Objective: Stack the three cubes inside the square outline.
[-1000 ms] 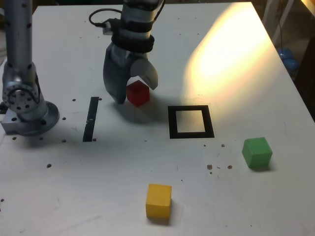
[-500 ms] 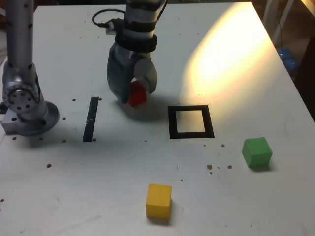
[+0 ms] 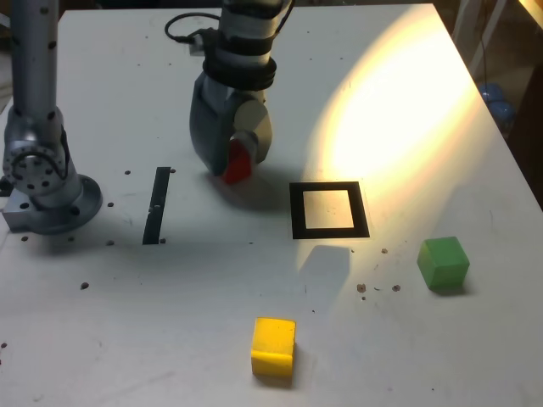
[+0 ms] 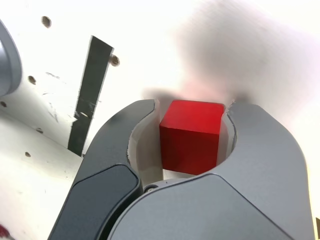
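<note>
Red cube (image 4: 192, 136) between your gripper's (image 4: 194, 107) jaws, closed on its sides | square outline (image 3: 364, 209) lies toward the exterior view's right | judgement: lift, carry that way

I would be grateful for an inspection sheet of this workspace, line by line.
Surface: white tabletop with dark specks or holes; bright light patch beyond the frame.
Red cube: between the gripper's jaws, closed on it.
Yellow cube: on the table, nearest the exterior camera.
Green cube: on the table, at the exterior view's right.
Square outline: no cube inside.
Clutter: nothing seen.
Gripper: shut on the red cube.
Cables: dark cable looping beside the arm.
Surroundings: blue object beyond the table edge.
</note>
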Robot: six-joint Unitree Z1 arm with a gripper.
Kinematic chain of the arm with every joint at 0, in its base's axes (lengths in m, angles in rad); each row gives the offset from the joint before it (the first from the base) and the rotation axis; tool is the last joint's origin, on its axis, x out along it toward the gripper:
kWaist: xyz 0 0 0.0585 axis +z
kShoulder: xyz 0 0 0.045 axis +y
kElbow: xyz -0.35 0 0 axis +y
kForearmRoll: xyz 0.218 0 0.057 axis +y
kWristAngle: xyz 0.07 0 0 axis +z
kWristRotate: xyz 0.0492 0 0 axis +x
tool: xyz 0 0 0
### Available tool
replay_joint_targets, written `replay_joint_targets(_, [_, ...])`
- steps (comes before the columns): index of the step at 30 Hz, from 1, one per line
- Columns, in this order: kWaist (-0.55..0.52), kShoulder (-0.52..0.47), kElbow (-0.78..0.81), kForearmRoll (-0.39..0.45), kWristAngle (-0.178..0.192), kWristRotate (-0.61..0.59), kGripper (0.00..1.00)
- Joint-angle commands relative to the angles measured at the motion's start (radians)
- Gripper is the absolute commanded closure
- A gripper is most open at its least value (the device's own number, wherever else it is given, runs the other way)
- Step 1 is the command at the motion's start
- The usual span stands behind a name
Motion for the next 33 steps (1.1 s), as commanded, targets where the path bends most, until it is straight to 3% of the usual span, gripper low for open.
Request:
replay_joint_targets(1, [-0.03, 0.007, -0.036, 0.02, 0.017, 0.003, 0.62])
replay_joint_targets(6, [-0.109, 0.03, -0.148, 0.083, 0.053, 0.026, 0.62])
replay_joint_targets(12, [-0.205, 0.094, -0.319, 0.178, 0.068, 0.097, 0.62])
replay_joint_targets(20, [-0.292, 0.161, -0.456, 0.26, 0.063, 0.169, 0.62])
replay_joint_targets(33, [-0.336, 0.244, -0.535, 0.271, 0.033, 0.218, 0.62])
